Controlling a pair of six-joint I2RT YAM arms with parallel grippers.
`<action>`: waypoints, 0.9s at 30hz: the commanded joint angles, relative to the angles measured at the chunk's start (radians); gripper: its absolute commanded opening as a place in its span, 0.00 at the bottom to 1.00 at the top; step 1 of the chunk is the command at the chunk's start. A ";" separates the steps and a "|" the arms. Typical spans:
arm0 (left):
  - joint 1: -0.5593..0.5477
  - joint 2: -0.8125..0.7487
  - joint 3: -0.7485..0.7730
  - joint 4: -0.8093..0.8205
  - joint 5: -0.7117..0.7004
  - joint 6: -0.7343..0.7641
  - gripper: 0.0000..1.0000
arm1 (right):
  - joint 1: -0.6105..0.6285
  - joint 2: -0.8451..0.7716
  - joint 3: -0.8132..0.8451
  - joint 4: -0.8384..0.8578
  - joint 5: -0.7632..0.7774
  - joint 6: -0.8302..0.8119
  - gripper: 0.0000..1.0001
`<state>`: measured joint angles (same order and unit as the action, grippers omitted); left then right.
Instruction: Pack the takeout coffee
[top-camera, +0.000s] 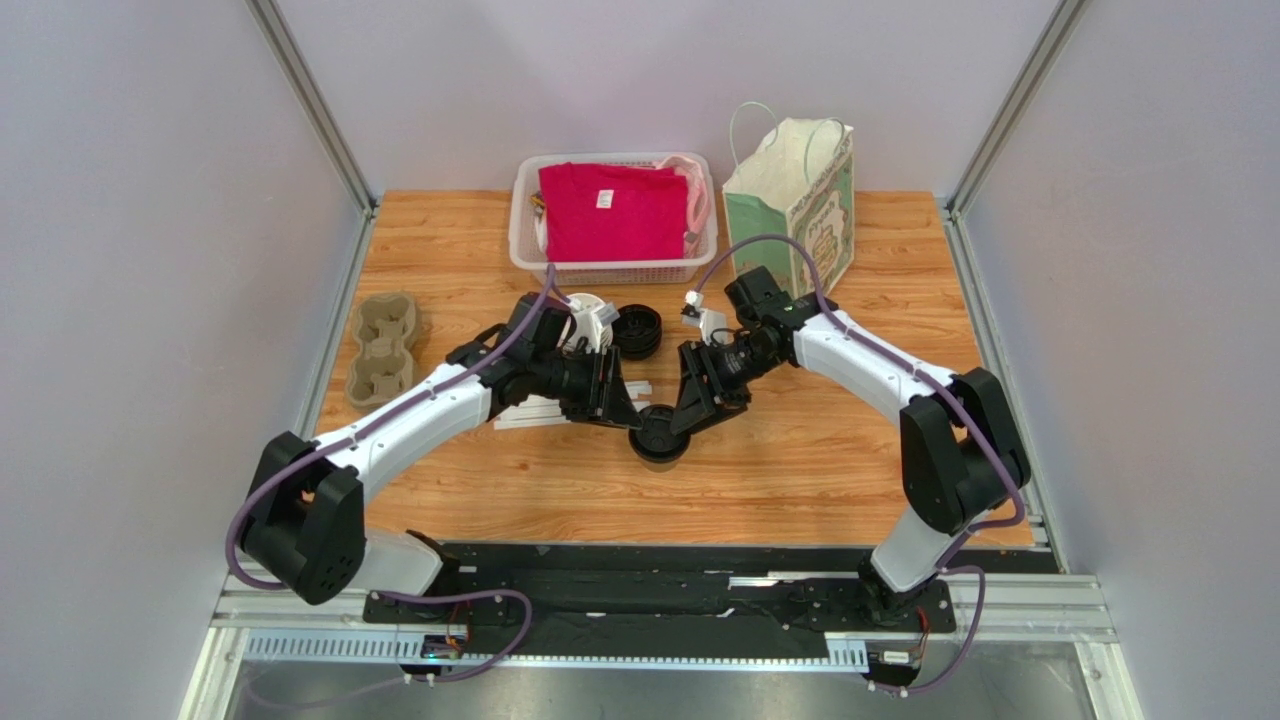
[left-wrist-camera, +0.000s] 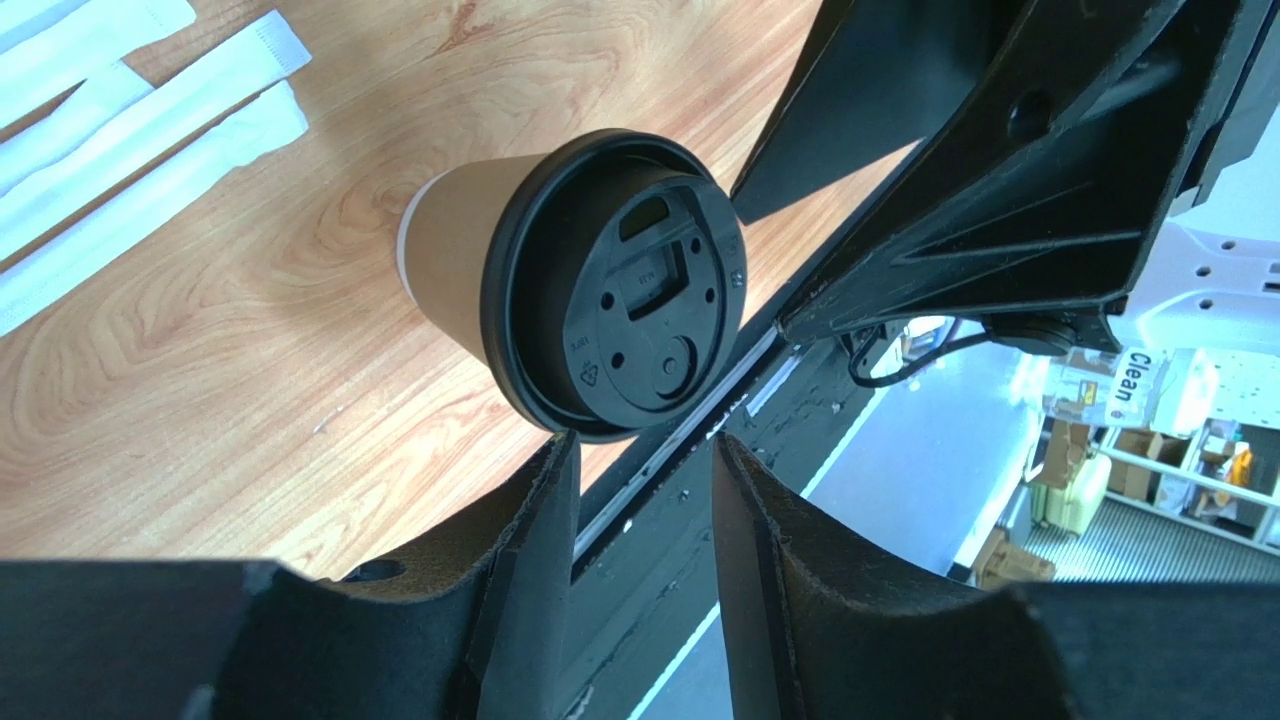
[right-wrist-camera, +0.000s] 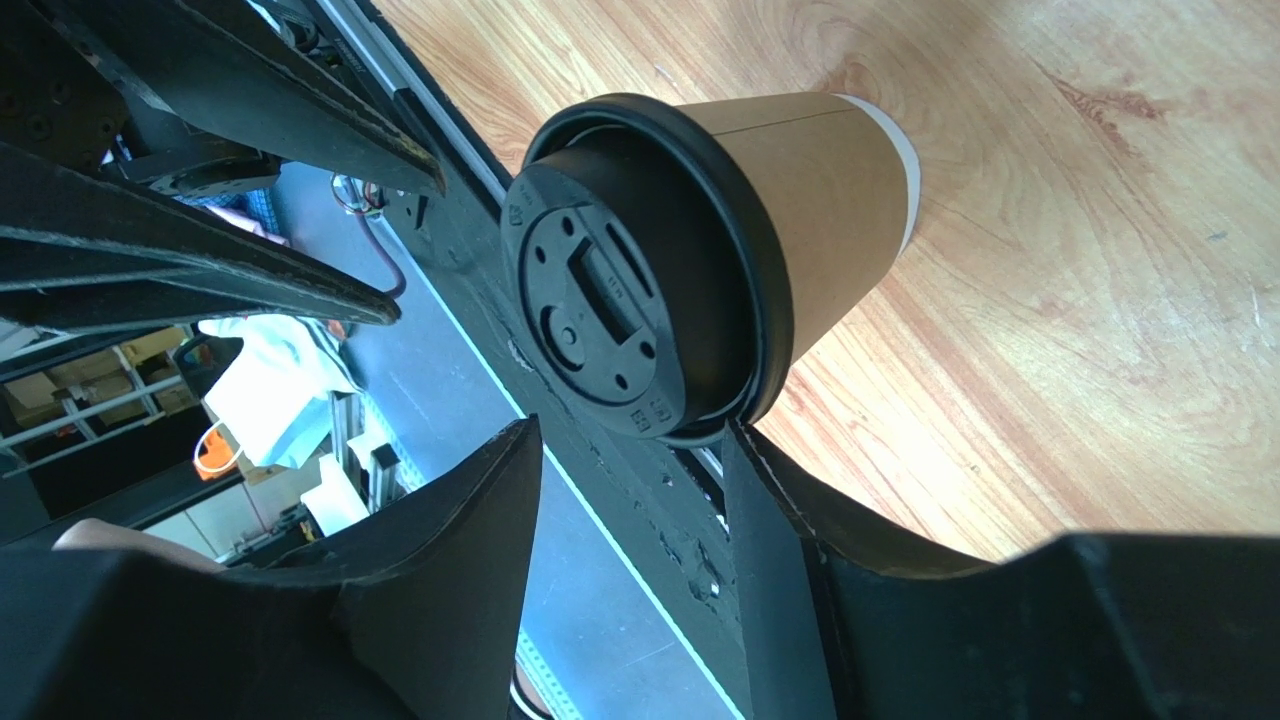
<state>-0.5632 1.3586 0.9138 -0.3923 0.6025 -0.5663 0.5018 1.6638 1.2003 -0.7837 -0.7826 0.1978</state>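
Note:
The takeout coffee (top-camera: 658, 437), a tan paper cup with a round black lid, stands on the wooden table between my two grippers. In the left wrist view the lid (left-wrist-camera: 624, 285) faces the camera, just beyond my left gripper (left-wrist-camera: 646, 441). That gripper is open and empty, and one fingertip (left-wrist-camera: 559, 458) is at the lid's rim. In the right wrist view the cup (right-wrist-camera: 819, 195) sits just beyond my right gripper (right-wrist-camera: 631, 431), also open and empty, with one fingertip (right-wrist-camera: 751, 465) at the rim. From above, the left gripper (top-camera: 625, 411) and right gripper (top-camera: 687, 411) flank the cup closely.
A stack of black lids (top-camera: 637, 327) and nested cups (top-camera: 591, 318) stand behind the grippers. Wrapped white sticks (left-wrist-camera: 135, 135) lie left of the cup. A cardboard cup carrier (top-camera: 380, 348) is at far left. A white basket (top-camera: 523, 240) with pink cloth and a paper bag (top-camera: 793, 192) stand at the back.

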 joint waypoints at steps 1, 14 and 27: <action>-0.020 0.040 0.039 0.053 0.019 -0.003 0.47 | 0.007 0.008 0.016 0.012 -0.023 0.012 0.51; -0.032 0.126 0.053 0.079 0.011 -0.015 0.47 | 0.014 0.057 0.025 0.012 -0.003 0.017 0.50; -0.032 0.139 0.046 0.078 0.006 -0.027 0.45 | 0.034 0.074 0.090 -0.022 0.016 0.017 0.46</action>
<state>-0.5800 1.4796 0.9398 -0.3546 0.6086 -0.5823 0.5060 1.7245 1.2407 -0.8417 -0.7765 0.2237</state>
